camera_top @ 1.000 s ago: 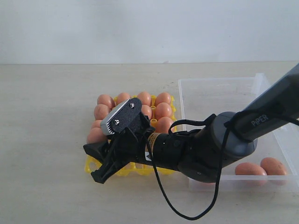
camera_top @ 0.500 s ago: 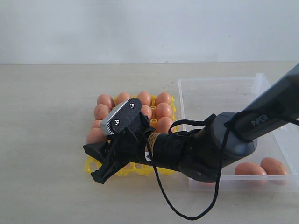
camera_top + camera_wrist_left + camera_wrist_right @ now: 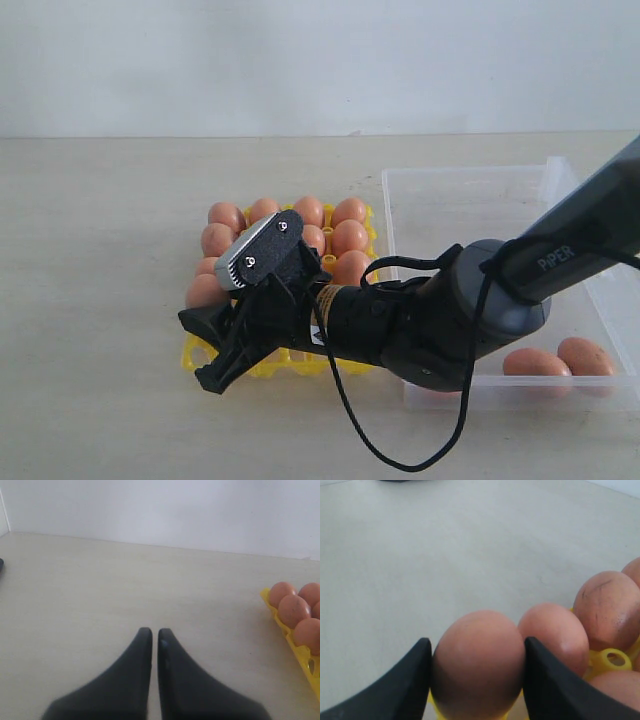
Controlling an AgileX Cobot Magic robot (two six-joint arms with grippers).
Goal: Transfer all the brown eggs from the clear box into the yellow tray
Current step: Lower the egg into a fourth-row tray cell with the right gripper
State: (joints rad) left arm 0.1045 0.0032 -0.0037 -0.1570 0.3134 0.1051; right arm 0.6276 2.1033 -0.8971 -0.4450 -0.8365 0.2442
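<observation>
Closest to me, a thin black cable (image 3: 345, 420) loops down from the right arm (image 3: 560, 250), a thick dark grey limb with glossy rounded joints and white lettering on its sleeve. It reaches across to the near left corner of the square yellow plastic egg tray (image 3: 295, 365). The right gripper (image 3: 205, 350) there has its jaws set fairly wide and clamped on a smooth, matte orange-brown oval egg (image 3: 479, 662). One black wedge-shaped finger presses each flank. This brown egg sits low over a cup at the tray's near edge, with yellow plastic showing just beneath it. I cannot tell whether it rests in the cup.

Just beside it are more brown eggs (image 3: 330, 225), some faintly speckled with dark flecks, filling the rows behind. The tray is an openwork grid, with a ringed post showing between the cups.

To the right, touching or almost touching the tray, lies the shallow clear box of slightly frosted plastic (image 3: 480, 215). It has low walls and is wider than the tray. Two brown eggs (image 3: 558, 360) lie side by side in its near right corner, and the rest of its visible floor is bare.

The left gripper (image 3: 151, 632) hangs off to the left of the tray. Its two tapered black fingers are pinched together to a hairline slit with nothing between them.

Everything stands on a pale beige tabletop with a faint grain (image 3: 100, 250), and a plain white wall (image 3: 300, 60) rises behind it.
</observation>
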